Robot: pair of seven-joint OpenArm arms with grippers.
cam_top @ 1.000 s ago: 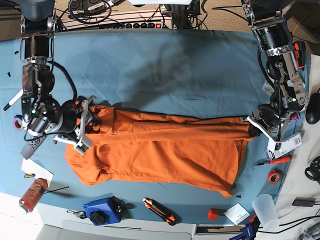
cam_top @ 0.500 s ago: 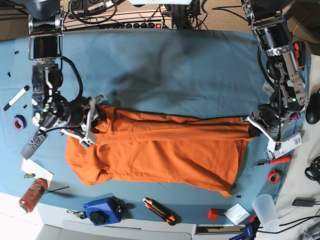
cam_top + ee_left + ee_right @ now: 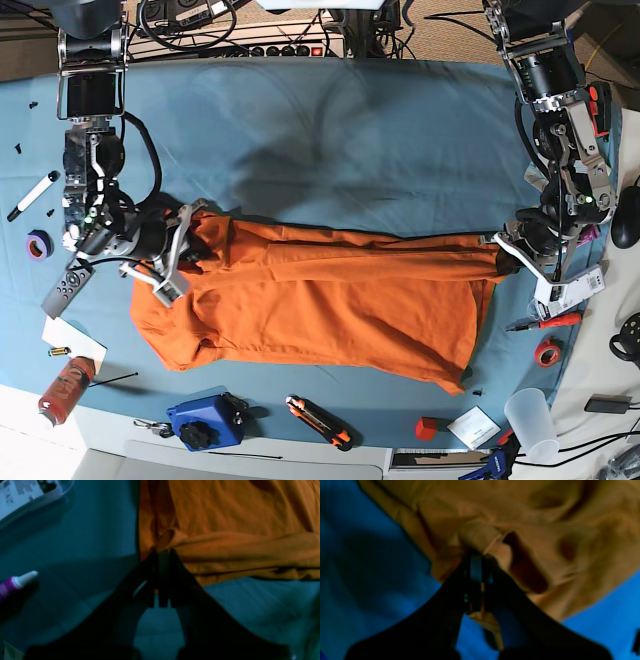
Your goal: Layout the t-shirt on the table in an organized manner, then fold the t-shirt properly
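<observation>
The orange t-shirt lies stretched lengthwise across the blue-teal table, with a folded ridge along its far edge. My right gripper, on the base view's left, is shut on a bunched fold at the shirt's left end; the right wrist view shows the jaws closed on orange cloth. My left gripper, on the base view's right, is shut on the shirt's right edge; the left wrist view shows the jaws pinching the hem.
Along the front edge lie a blue device, an orange box cutter, a red cube and a plastic cup. A remote, tape roll and red bottle sit at the left. A purple tube lies near my left gripper.
My right gripper has moved down a little and closed on the shirt's left end. The left arm has not moved.
</observation>
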